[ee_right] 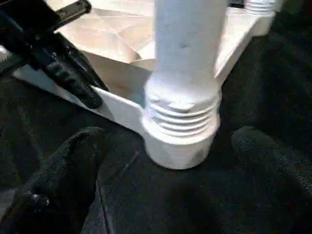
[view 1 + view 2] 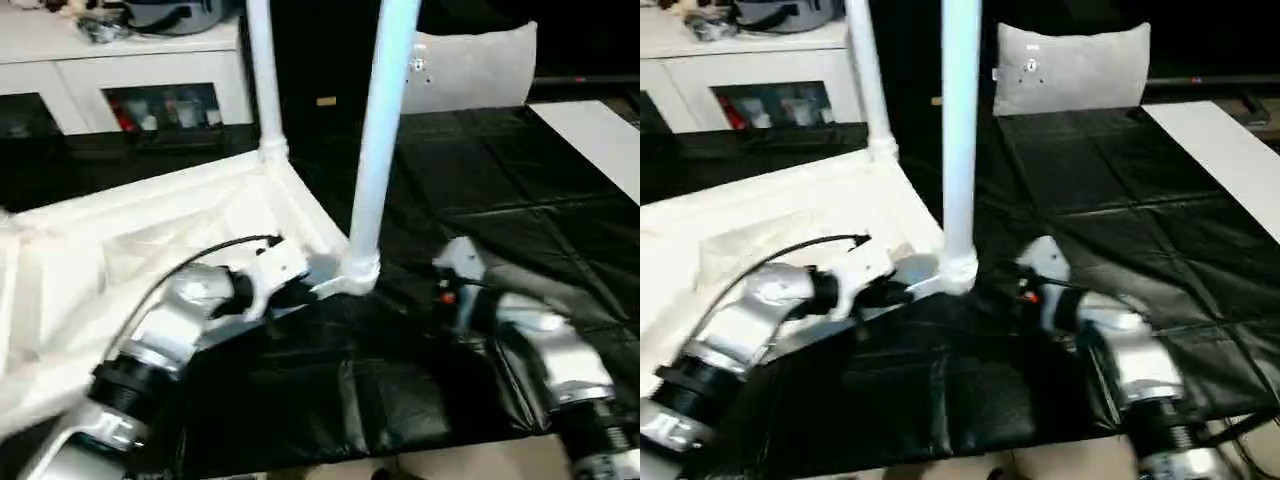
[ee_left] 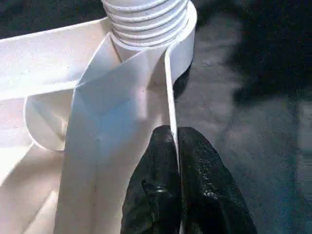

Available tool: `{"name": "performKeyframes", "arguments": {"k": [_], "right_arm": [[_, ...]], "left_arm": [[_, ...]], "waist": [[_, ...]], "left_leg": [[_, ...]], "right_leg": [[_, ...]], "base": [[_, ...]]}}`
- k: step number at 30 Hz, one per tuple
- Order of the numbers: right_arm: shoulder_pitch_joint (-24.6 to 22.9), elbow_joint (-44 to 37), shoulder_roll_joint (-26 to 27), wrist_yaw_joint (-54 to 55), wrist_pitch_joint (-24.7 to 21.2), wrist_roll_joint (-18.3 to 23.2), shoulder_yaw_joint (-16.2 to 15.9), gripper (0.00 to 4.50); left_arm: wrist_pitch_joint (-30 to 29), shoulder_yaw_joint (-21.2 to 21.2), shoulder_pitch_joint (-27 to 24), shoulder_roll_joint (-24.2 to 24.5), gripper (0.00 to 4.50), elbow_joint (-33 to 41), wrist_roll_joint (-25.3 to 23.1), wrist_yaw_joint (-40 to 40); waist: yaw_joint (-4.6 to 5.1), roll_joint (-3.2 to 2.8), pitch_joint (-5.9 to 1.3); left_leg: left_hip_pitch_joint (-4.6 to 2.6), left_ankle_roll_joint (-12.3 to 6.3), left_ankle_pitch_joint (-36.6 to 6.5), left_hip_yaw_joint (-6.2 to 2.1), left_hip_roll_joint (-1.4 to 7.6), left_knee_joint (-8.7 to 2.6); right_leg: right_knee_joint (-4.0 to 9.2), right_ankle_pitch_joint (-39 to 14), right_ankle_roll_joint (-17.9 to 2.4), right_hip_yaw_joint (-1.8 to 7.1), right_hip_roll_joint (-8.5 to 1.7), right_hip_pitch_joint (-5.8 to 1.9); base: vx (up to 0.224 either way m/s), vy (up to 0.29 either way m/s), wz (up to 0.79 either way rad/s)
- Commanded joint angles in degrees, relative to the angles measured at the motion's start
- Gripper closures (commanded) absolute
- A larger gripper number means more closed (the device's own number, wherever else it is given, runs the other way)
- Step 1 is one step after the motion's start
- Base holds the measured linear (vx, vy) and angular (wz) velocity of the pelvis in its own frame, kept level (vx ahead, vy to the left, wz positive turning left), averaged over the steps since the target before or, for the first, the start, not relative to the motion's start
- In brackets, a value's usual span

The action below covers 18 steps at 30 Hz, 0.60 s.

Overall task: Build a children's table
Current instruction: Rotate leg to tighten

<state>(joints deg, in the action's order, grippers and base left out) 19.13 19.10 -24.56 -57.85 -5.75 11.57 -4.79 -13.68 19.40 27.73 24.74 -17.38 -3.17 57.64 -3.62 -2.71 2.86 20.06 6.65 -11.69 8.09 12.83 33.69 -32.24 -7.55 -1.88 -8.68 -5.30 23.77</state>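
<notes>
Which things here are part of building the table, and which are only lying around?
Part of the job: tabletop, near leg, far leg, left gripper pinching the tabletop's rim.
Lying around: white cabinet, grey cushion, white board.

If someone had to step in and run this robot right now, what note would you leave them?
Left end effector: shut on the tabletop's side rim, near the corner.
Right end effector: open, empty, fingers either side of the near leg's threaded base without touching.
Tabletop lies underside up on black sheeting.
Done: the two legs in view stand in corner sockets, the near one and the far leg.
Left: remaining legs, then turning it upright.
</notes>
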Motion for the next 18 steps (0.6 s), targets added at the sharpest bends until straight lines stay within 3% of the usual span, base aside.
{"name": "performKeyframes", "arguments": {"k": [1, 11, 16, 17, 18], "right_arm": [[1.28, -1.44, -1.53, -2.61, 1.31, 0.10, -0.15, 0.02], [2.87, -0.29, -3.71, -12.68, 5.59, -0.91, -5.64, 0.02], [4.09, 1.17, -2.86, -13.73, 6.25, -1.50, -7.13, 0.02], [4.73, 2.00, -2.39, -14.15, 6.34, -1.49, -7.50, 0.02], [4.88, 2.19, -2.29, -14.38, 6.38, -1.47, -7.67, 0.02]], "left_arm": [[3.62, 2.60, 0.66, 1.77, 4.50, -0.65, -0.10, 5.07], [11.03, 5.05, 1.99, 4.32, 4.50, -3.33, 1.81, 16.23], [11.64, 5.91, 1.96, 4.44, 4.50, -2.75, 2.14, 18.57], [11.77, 6.19, 1.72, 4.33, 4.50, -2.30, 2.20, 19.17], [11.83, 6.29, 1.61, 4.31, 4.50, -2.13, 2.23, 19.41]], "waist": [[-0.30, 0.78, -4.00], [-1.82, 0.94, -4.24], [-2.12, 1.01, -4.06], [-2.15, 1.27, -4.01], [-2.24, 1.10, -3.94]], "left_leg": [[0.40, -6.05, -9.36, 1.10, -0.10, -3.63], [0.24, -6.11, -8.24, 1.38, 0.27, -3.50], [0.27, -5.25, -9.58, 1.38, 0.16, -3.51], [0.18, -5.03, -10.23, 1.44, 0.11, -3.50], [0.10, -4.84, -10.85, 1.40, 0.11, -3.52]], "right_leg": [[3.77, -21.87, -6.50, 2.97, -2.76, -4.04], [2.90, -18.71, -8.59, 3.33, -2.81, -3.93], [3.08, -21.83, -7.66, 3.35, -2.92, -3.91], [3.35, -23.63, -7.00, 3.32, -2.99, -3.83], [3.50, -24.89, -6.58, 3.26, -2.95, -3.74]], "base": [[0.000, 0.000, 0.00], [0.000, 0.000, 0.00], [0.000, 0.000, 0.00], [0.000, 0.000, 0.00], [0.000, 0.000, 0.00]]}}
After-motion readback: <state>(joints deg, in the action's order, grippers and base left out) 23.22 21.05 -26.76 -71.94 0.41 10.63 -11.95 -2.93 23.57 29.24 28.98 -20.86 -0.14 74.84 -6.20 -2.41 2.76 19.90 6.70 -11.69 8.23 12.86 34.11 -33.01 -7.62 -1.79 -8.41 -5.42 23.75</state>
